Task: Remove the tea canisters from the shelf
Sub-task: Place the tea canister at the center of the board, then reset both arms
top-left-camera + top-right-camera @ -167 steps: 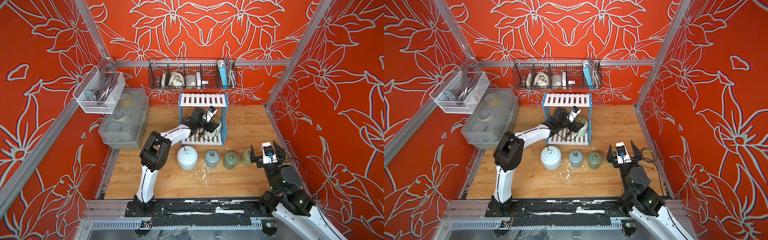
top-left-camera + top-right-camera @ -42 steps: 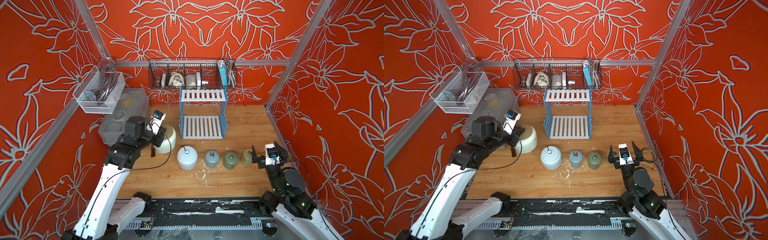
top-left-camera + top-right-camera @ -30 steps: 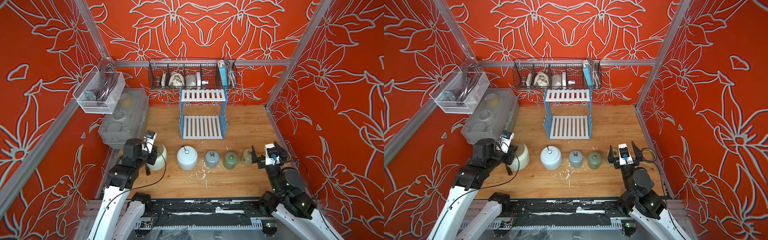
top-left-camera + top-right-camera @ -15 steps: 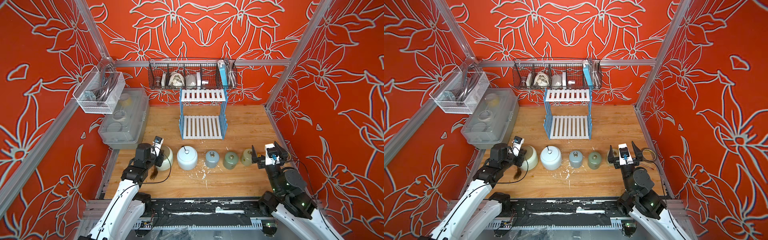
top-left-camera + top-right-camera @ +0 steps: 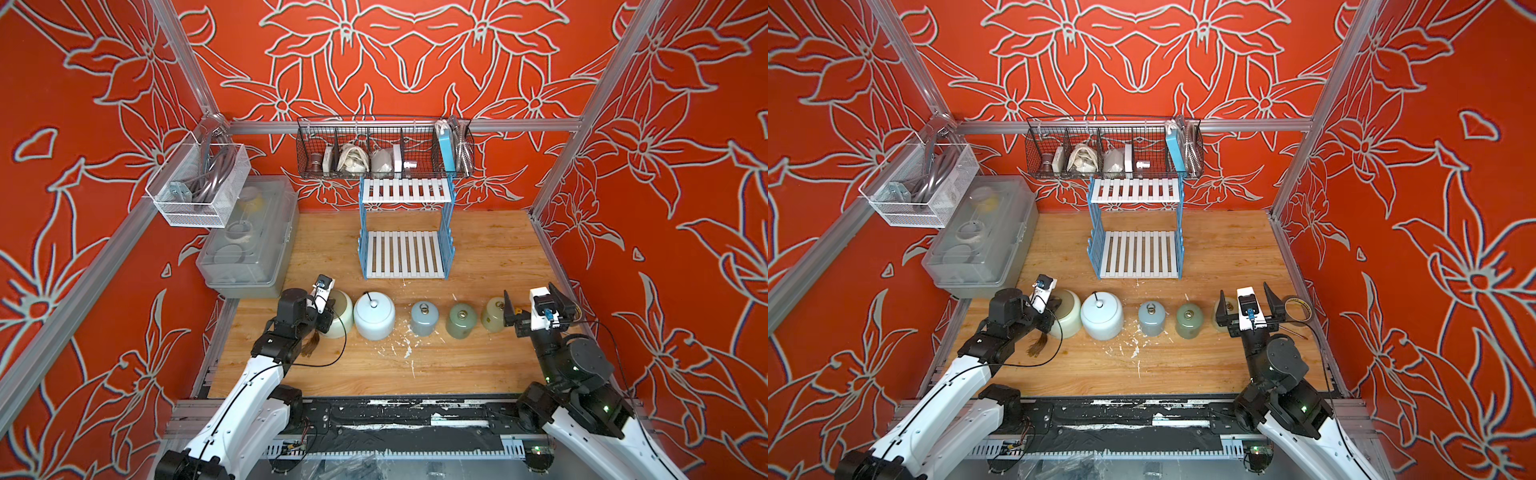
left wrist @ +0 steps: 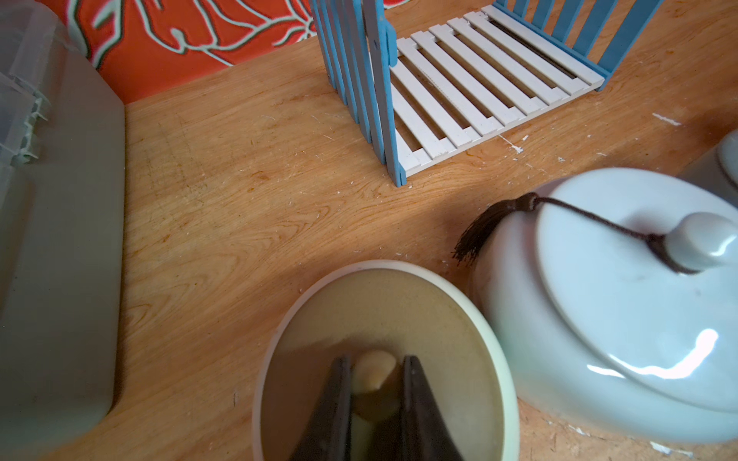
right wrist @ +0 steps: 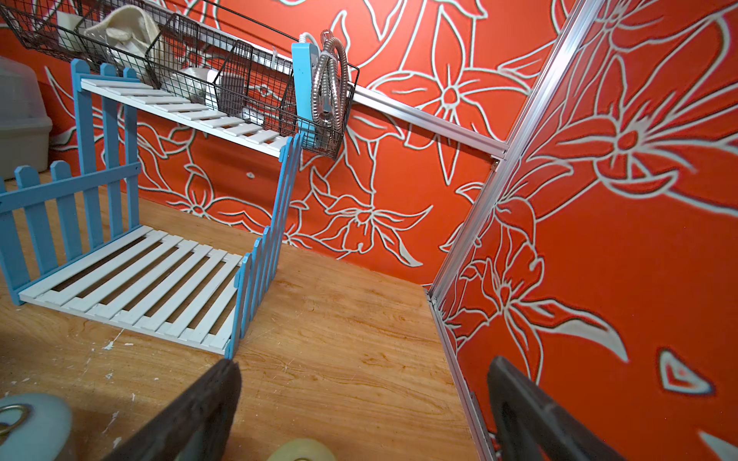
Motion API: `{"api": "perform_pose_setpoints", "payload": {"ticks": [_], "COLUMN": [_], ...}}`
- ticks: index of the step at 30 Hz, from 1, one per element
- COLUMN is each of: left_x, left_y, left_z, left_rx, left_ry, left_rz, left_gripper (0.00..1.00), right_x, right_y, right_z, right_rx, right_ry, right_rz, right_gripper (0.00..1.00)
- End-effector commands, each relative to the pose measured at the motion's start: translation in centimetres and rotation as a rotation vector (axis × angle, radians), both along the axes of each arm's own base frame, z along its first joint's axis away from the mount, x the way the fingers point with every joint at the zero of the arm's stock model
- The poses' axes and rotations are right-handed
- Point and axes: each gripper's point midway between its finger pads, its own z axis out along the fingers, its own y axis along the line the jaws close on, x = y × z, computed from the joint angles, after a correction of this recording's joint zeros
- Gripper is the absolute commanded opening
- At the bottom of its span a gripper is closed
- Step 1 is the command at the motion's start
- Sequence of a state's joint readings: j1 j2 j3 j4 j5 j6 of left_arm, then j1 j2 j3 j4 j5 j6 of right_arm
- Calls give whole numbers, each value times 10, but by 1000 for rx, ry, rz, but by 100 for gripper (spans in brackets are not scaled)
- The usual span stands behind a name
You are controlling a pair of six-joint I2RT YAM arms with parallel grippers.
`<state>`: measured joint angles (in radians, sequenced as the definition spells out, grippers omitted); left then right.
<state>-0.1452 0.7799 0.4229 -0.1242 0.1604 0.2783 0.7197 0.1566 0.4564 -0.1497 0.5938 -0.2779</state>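
Cream jar (image 6: 379,311), front-left of shelf (image 5: 405,253) | left claw (image 6: 375,379) clamps its knob (image 6: 373,369); right claw (image 5: 1246,299) gapes empty | seat flat, release, lift straight, sparing blue jar (image 6: 623,303).

Small cream canister (image 5: 493,314) partly hidden

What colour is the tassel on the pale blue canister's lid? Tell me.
Dark brown; the tassel on the pale blue canister shows best in the left wrist view.

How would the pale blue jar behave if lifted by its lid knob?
The pale blue jar shows glossy glaze, so probably ceramic: heavy, slick, breakable. Its lid looks separate; lifting by the knob may take only the lid.
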Motion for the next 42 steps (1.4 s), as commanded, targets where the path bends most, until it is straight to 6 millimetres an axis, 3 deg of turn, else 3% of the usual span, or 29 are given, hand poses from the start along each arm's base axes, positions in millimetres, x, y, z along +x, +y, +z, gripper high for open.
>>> {"api": "perform_pose_setpoints", "payload": {"ticks": [1,16,17,20,21,27,32,35,42], "left_x": [14,7,6,6,6,12,22,31,57], "left_y": [-6,3,4,4,4,8,13,16,28], "left_z": [34,44,44,46,48,91,124,132,118], "left_rx": [-7,20,19,18,16,-1,-26,-39,-75], "left_ry": [-125,-82,-77,-95,-100,-205,-256,-275,-216], "left_rz": [-23,16,18,16,21,55,92,115,184], "left_gripper": [0,0,5,43,51,72,86,98,99], "right_x": [1,7,9,14,17,39,70,87,123], "right_y": [-3,0,-1,-1,0,8,-1,-9,-30], "right_z": [-1,4,5,7,7,12,-8,-25,-60], "right_rx": [9,10,5,-24,-38,-87,-62,-6,67], "right_ry": [-8,1,-4,-23,-24,-28,48,91,167], "right_rz": [-20,-32,-45,-76,-86,-130,-204,-237,-301], "right_gripper": [99,99,99,100,100,100,100,100,100]}}
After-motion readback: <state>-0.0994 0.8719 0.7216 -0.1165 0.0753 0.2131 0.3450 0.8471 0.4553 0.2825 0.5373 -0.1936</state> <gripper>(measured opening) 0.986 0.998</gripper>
